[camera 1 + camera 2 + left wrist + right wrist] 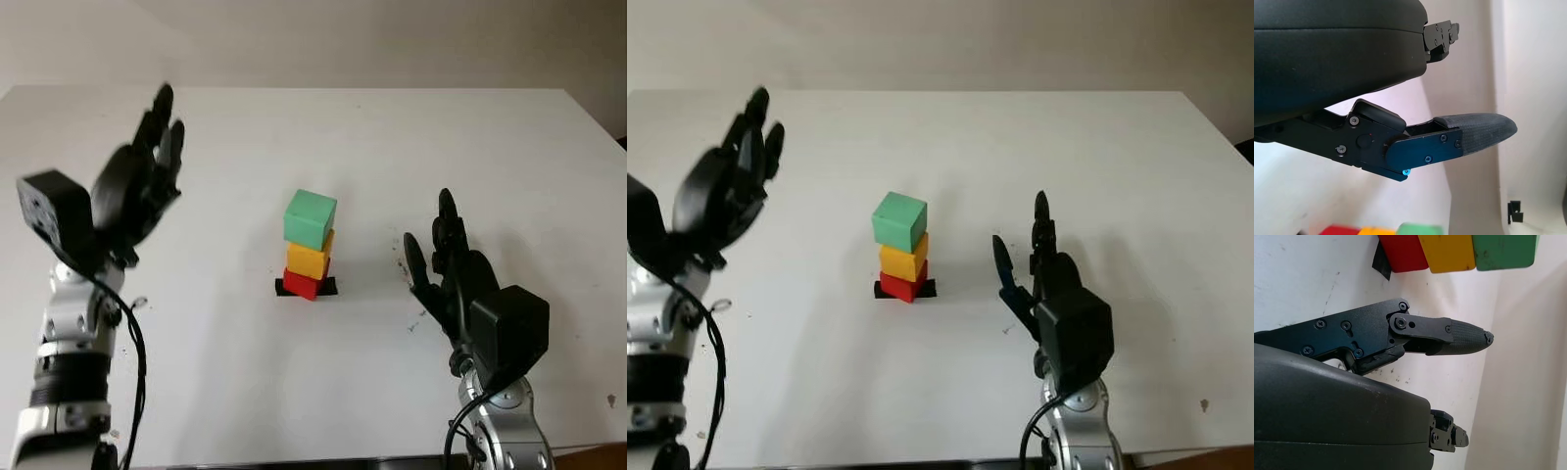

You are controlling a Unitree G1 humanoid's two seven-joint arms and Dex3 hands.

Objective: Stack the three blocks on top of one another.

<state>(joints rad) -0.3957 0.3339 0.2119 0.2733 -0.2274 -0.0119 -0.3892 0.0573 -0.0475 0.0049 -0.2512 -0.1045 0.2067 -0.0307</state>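
A stack of three blocks stands mid-table on a black mark (327, 287): the red block (305, 283) at the bottom, the yellow block (309, 258) on it, the green block (310, 218) on top, slightly turned. My left hand (152, 157) is raised to the left of the stack, well apart from it, open and holding nothing. My right hand (443, 250) is to the right of the stack, a hand's width away, open and empty. The three blocks also appear in the right wrist view, green block (1504, 250) outermost.
The white table (392, 137) reaches back to a pale wall. Its right edge (598, 122) runs diagonally at the far right. Small dark specks (411, 323) mark the surface near my right hand.
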